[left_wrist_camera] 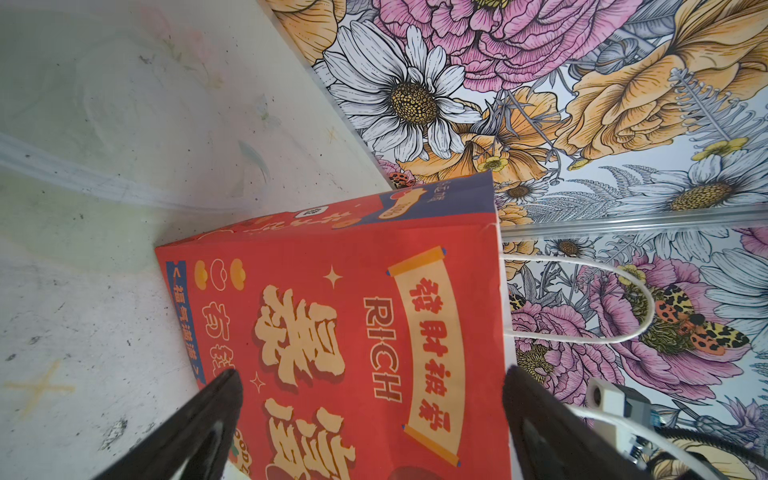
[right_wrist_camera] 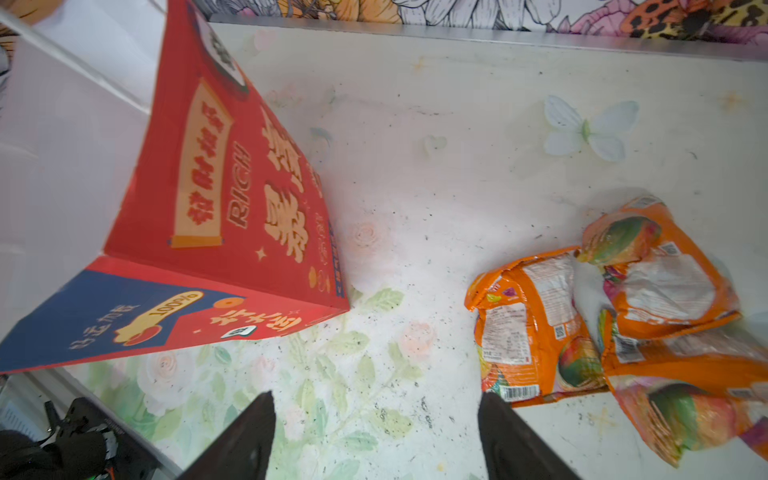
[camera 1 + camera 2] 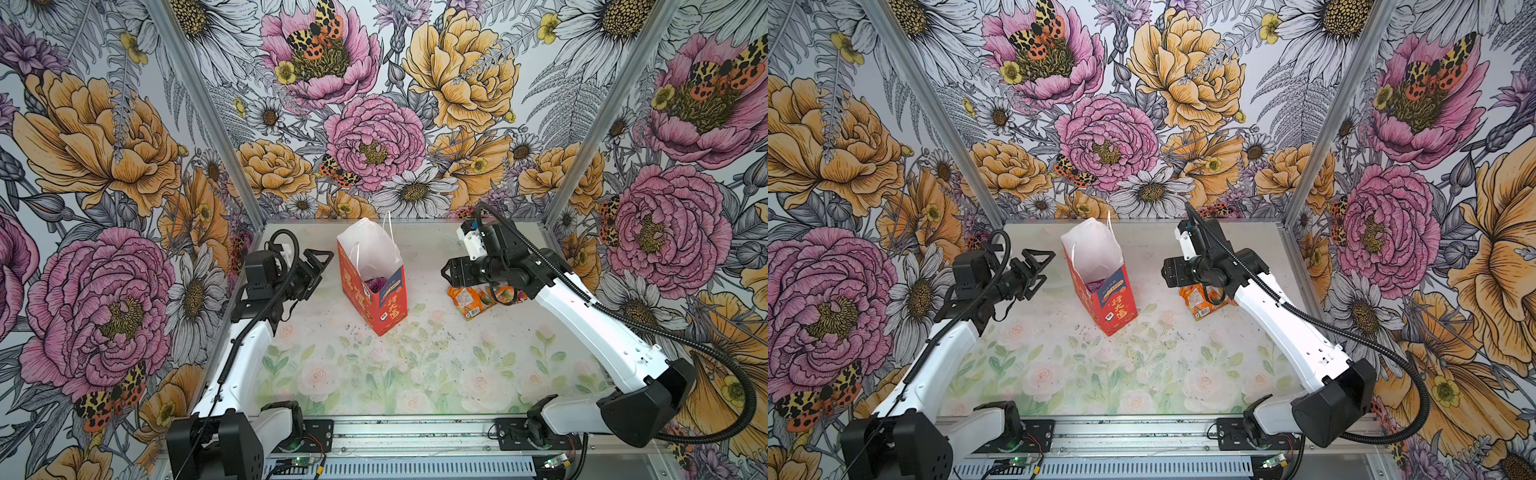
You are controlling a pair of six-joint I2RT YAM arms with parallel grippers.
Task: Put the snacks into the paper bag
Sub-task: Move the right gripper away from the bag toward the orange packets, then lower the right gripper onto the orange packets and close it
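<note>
3 orange packets (image 3: 471, 301) lay heaped right of the paper bag (image 3: 361, 291), beside the open, empty right jaws; left jaws, open too, left of it.

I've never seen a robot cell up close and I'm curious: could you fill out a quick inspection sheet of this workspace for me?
Surface: table, pale flower print, scattered dark specks.
Job's things: red paper bag standing open, purple packet inside; three orange packets heaped on the table outside it.
Clutter: nothing seen.
Grippers: left gripper open, facing the bag; right gripper open, fingers empty, by the heap.
Cables: black ribbed hoses loop along both arms.
Surroundings: floral wallpaper walls, metal frame posts.
</note>
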